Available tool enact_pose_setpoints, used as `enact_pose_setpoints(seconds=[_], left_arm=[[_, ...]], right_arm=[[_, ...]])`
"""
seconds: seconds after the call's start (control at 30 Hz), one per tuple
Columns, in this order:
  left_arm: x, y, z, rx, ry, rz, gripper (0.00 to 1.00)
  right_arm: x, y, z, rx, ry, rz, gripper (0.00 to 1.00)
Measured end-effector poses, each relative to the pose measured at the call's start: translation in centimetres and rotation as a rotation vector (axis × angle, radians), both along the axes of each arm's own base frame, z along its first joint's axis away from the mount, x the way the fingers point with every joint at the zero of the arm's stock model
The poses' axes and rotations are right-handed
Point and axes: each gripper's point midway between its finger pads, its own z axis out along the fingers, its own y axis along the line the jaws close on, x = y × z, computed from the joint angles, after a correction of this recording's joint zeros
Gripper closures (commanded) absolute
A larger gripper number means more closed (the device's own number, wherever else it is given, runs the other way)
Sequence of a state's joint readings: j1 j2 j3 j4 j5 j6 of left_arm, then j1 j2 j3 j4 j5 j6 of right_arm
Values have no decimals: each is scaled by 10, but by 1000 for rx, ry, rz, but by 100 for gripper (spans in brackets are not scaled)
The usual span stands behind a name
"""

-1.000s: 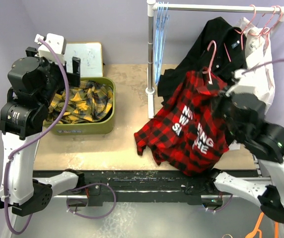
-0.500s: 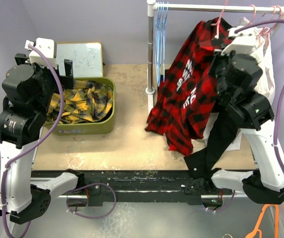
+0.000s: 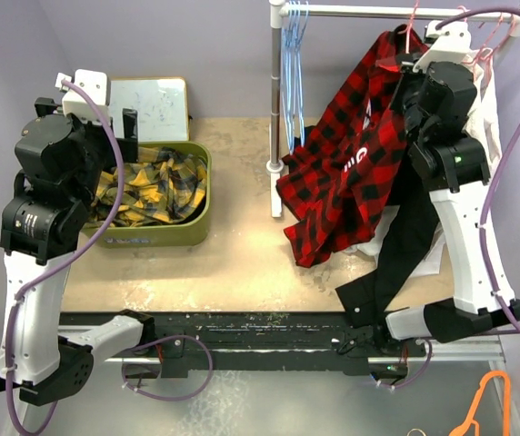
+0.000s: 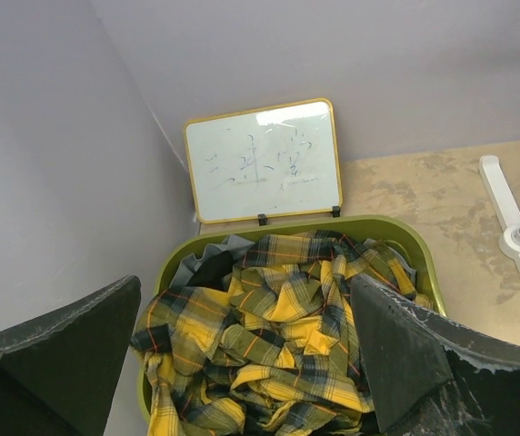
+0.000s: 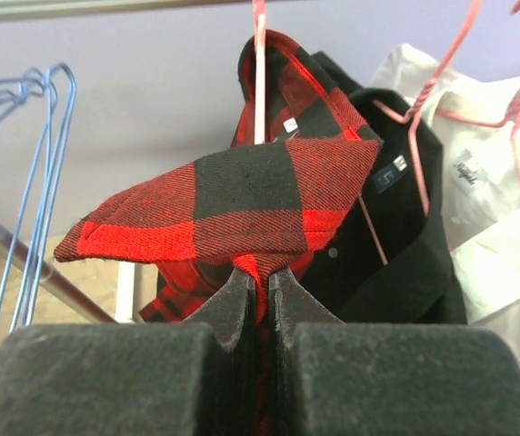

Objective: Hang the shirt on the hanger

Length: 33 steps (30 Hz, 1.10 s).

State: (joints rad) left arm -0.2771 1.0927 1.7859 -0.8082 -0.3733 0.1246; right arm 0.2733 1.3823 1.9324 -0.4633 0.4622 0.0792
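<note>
Presently, shirt (image 3: 346,173): hangs below the rail (image 3: 369,13) at the table's far right, collar uppermost, tails dangling toward the tabletop.
Hanger (image 5: 259,82): pink wire stem rises out of the collar to the rail; the frame is hidden inside the cloth.
Right gripper (image 5: 258,277): raised high beside the rail, fingers clamped together on a fold of the collar.
Left gripper (image 4: 242,363): fingers spread wide, holding nothing, poised over the green bin (image 3: 204,195) of yellow plaid cloth (image 3: 151,186).
Neighbours: black shirt (image 3: 396,254) and white shirt (image 5: 496,209) just right of the flannel; blue hangers (image 3: 292,54) at the rail's left end.
</note>
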Motion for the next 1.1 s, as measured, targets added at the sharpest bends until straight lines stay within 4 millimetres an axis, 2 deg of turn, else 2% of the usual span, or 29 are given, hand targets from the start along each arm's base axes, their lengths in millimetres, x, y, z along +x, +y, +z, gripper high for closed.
enact_pose_setpoints(seconds=[0.17,0.33,0.37,0.4,0.43,0.47,0.5,0.57,0.63,0.7,0.77,0.83,0.93,1.0,1.1], left_arm=[[2,2,-3,15,6,12,1],[4,2,-6,23,16,15,1],[4,3,-7,23,17,16,1],[4,3,-7,24,17,18,1],[4,4,-8,24,19,21,1],[5,6,-9,25,22,27,1],[5,7,-10,25,24,33,1],[5,13,-12,24,30,54,1],[4,19,-14,21,35,76,1],[3,26,-19,18,42,94,1],[-1,32,-25,13,56,110,1],[-4,38,-32,7,72,121,1],[-9,45,-45,-2,99,139,1],[-11,50,-56,-4,125,147,1],[-9,53,-77,-11,177,139,1]], right_arm=[[12,3,-27,20,51,36,100],[14,17,-56,55,94,101,100],[14,19,-62,61,102,110,96],[12,21,-70,69,115,125,79],[10,23,-77,75,127,134,53],[8,25,-81,85,133,146,18],[5,26,-85,95,138,148,2],[1,24,-84,97,137,144,0],[-4,21,-76,98,121,134,0],[-9,17,-58,107,85,120,0],[-19,13,-31,122,18,116,0],[-37,9,-5,141,-59,122,0],[-77,3,23,173,-173,145,0],[-100,1,23,193,-220,166,0],[-128,-3,4,217,-255,181,0]])
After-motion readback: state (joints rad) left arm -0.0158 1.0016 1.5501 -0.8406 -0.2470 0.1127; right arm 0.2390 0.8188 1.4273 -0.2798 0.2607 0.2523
